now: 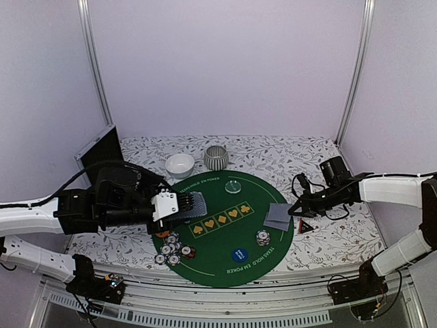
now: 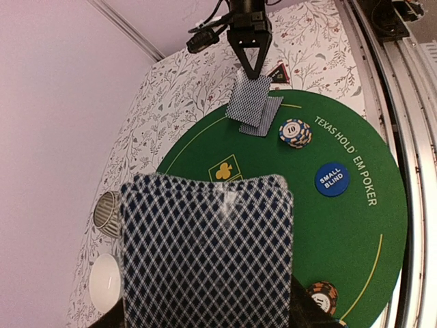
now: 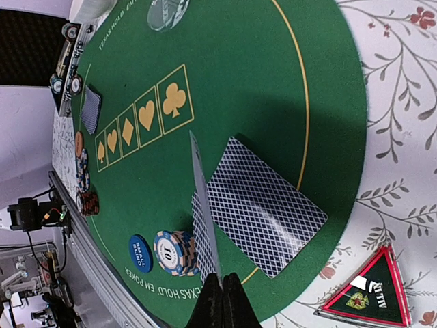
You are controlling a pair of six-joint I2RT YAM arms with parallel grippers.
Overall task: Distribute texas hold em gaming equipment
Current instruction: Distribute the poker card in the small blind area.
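Pale lilac walls (image 1: 225,68) enclose a floral tablecloth (image 1: 273,154) and green mat (image 1: 225,256). The left gripper (image 1: 179,205) clamps a card stack (image 1: 196,205) over the mat's left; the right gripper (image 1: 295,212) pinches one card (image 3: 200,198) at its right rim.

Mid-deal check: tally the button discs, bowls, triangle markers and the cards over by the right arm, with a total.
Button discs: 3 (orange disc, blue disc, pale green disc)
Bowls: 2 (white bowl, striped grey bowl)
Triangle: 1
Cards by the right arm: 2 (flat card, held card in right gripper)
Total: 8
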